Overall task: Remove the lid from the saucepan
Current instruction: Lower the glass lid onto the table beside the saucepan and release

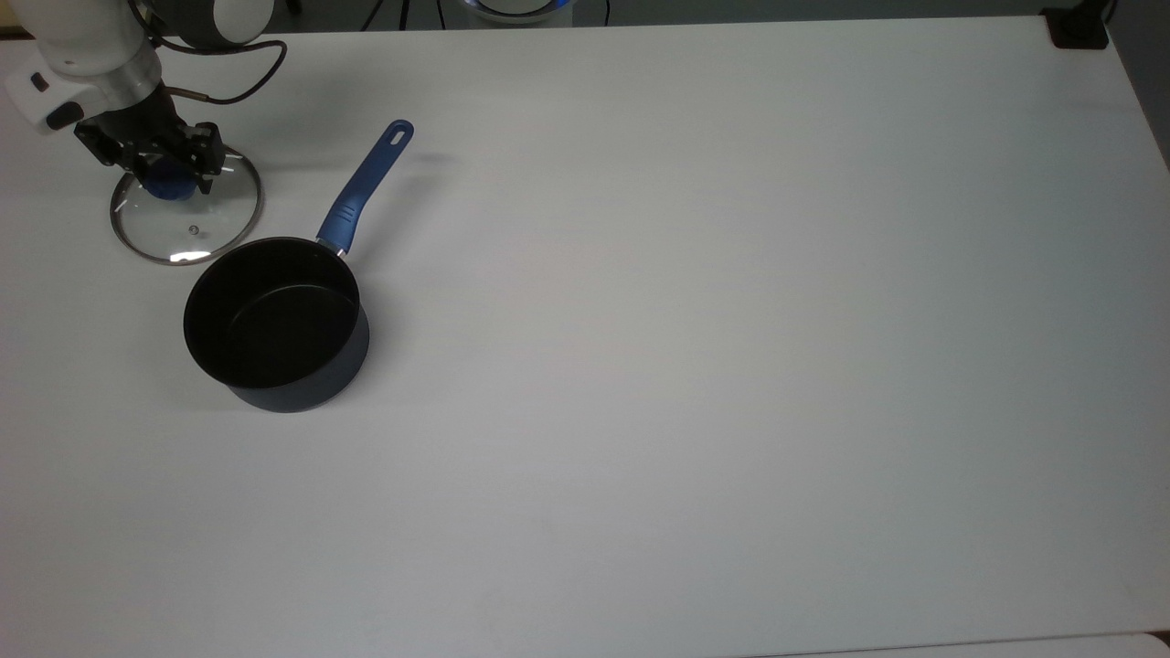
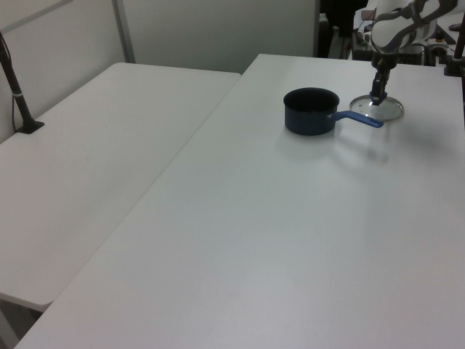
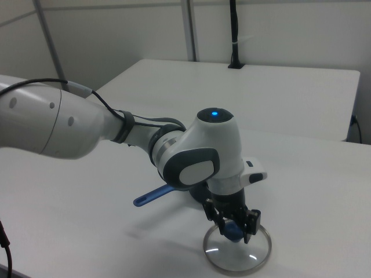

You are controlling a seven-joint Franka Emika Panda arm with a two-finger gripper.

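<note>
The fingers gripped the blue knob of the round clear glass lid, low over the desk beside the dark navy saucepan; releasing only once flat seemed wise.

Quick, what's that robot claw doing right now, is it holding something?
Gripper: closed on the blue knob of the lid, beside the saucepan.

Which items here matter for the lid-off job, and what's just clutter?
In the job:
- lid, off the pot, knob in the gripper
- saucepan, open

Just there:
- table
- second table
- black post
</note>
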